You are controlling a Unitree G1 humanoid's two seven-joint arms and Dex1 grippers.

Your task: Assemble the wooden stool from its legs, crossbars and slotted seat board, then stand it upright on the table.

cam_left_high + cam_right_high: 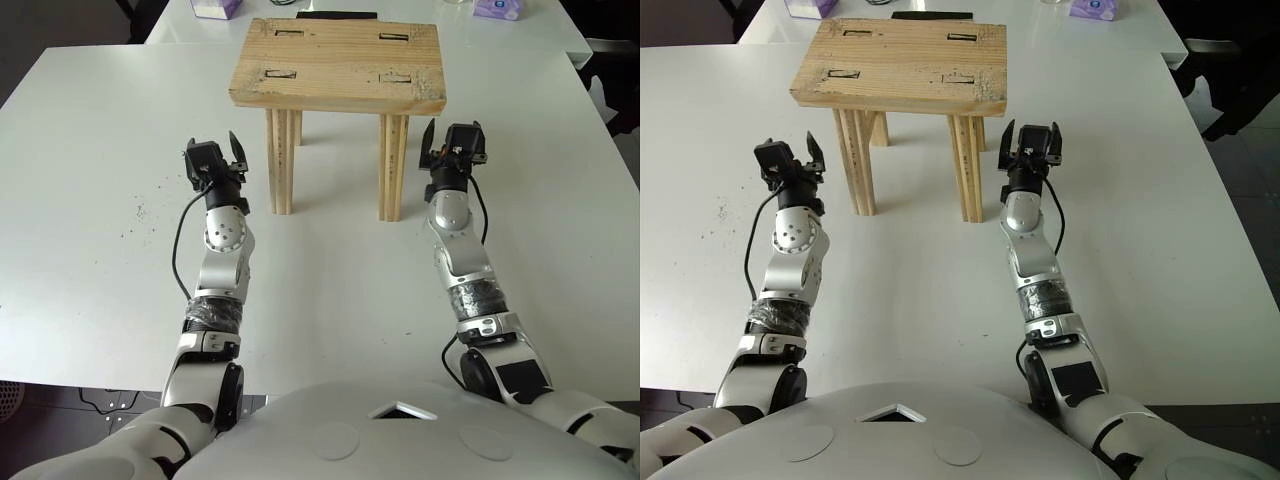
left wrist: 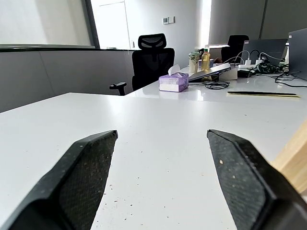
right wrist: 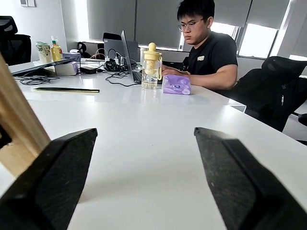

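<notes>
The wooden stool (image 1: 338, 66) stands upright on the white table (image 1: 90, 260), its slotted seat board on top and its pale legs (image 1: 283, 160) on the tabletop. My left gripper (image 1: 213, 156) hovers just left of the front left leg, open, with nothing between its fingers (image 2: 86, 177). Just right of the front right leg (image 1: 393, 165) my right gripper (image 1: 453, 140) is also open and empty. A sliver of a leg (image 3: 17, 129) edges the right wrist view, and another (image 2: 293, 160) edges the left wrist view.
Wood crumbs (image 1: 140, 212) are scattered on the table left of my left arm. Purple tissue boxes (image 1: 497, 9) and a dark flat strip (image 1: 336, 15) lie on the desk behind the stool. A yellow bottle (image 3: 150, 66) stands far back.
</notes>
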